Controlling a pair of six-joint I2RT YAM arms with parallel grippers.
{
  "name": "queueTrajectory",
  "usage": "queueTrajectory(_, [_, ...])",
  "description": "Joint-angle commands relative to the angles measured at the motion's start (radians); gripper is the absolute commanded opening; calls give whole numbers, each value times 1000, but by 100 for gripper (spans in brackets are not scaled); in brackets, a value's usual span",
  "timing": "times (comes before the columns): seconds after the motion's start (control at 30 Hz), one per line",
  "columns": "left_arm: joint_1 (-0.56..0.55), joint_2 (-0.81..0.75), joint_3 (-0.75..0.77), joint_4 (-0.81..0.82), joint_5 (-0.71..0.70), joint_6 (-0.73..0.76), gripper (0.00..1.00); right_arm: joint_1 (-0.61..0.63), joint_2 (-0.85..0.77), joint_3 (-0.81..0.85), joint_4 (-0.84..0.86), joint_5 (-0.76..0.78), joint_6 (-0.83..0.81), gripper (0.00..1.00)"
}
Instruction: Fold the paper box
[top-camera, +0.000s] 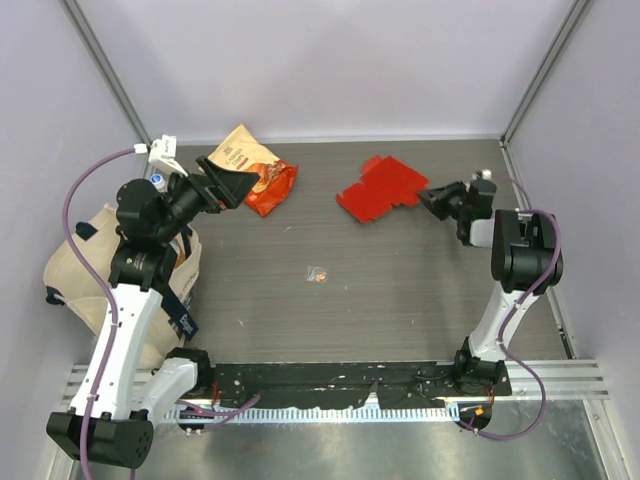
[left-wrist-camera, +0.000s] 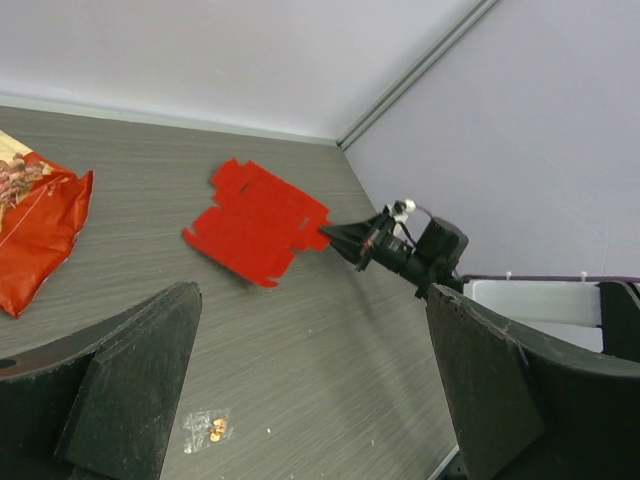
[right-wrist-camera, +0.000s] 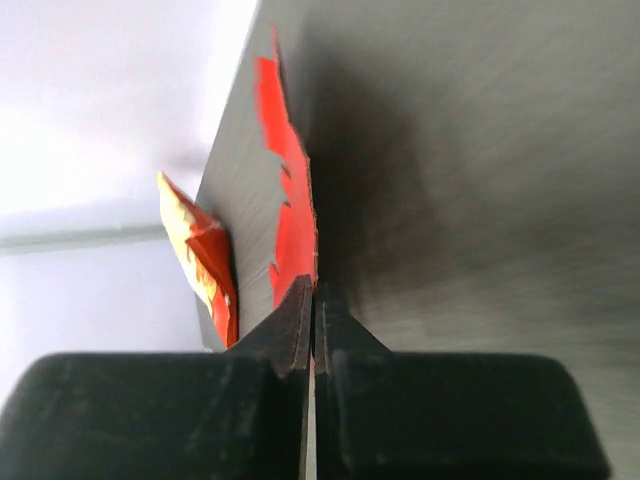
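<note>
Held up off the counter, toward its far side, the paper box (top-camera: 380, 190) has its right edge caught between the tips of the right hand (top-camera: 428, 200), which is pinched together on the card. A snack bag (top-camera: 262, 172) lies well to the left of it. The left hand (top-camera: 226, 185) hangs beside that bag, spread wide and holding nothing.
</note>
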Motion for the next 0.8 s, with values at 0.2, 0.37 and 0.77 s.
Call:
queueTrajectory(0.2, [4, 101, 24, -59, -37, -48, 100, 418, -404, 513, -901, 121, -709, 1])
queueTrajectory(0.37, [4, -20, -115, 31, -252, -98, 100, 469, -544, 532, -1005, -12, -800, 1])
queueTrajectory(0.77, [2, -28, -247, 482, 177, -238, 100, 469, -768, 414, -834, -347, -680, 1])
